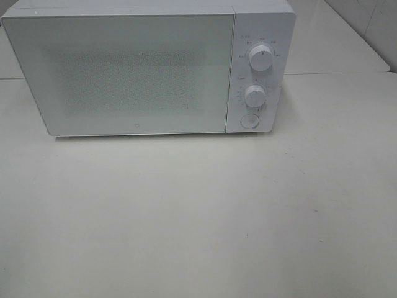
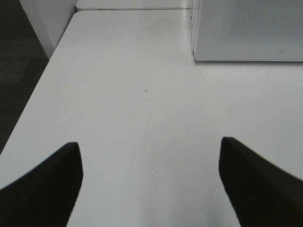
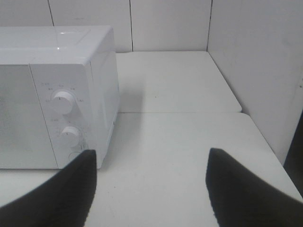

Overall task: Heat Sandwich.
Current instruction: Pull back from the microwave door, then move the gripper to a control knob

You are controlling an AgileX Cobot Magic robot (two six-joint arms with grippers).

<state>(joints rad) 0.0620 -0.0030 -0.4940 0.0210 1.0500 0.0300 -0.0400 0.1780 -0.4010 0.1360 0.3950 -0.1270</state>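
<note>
sandwich: showing in no view, so its direction from the jaws cannot be told | microwave (image 1: 124, 68): sitting shut toward the desk's (image 1: 198, 217) far edge | left gripper (image 2: 149, 142): hovering, jaws spread, empty | right gripper (image 3: 151, 151): hovering, jaws spread, empty, likely nearer the knobs (image 1: 261, 57)

Glossy white plastic microwave (image 1: 142, 68), speckled frosted door (image 1: 124, 77), smooth matt white table (image 1: 198, 217), matt black tool fingers (image 2: 47, 184).
</note>
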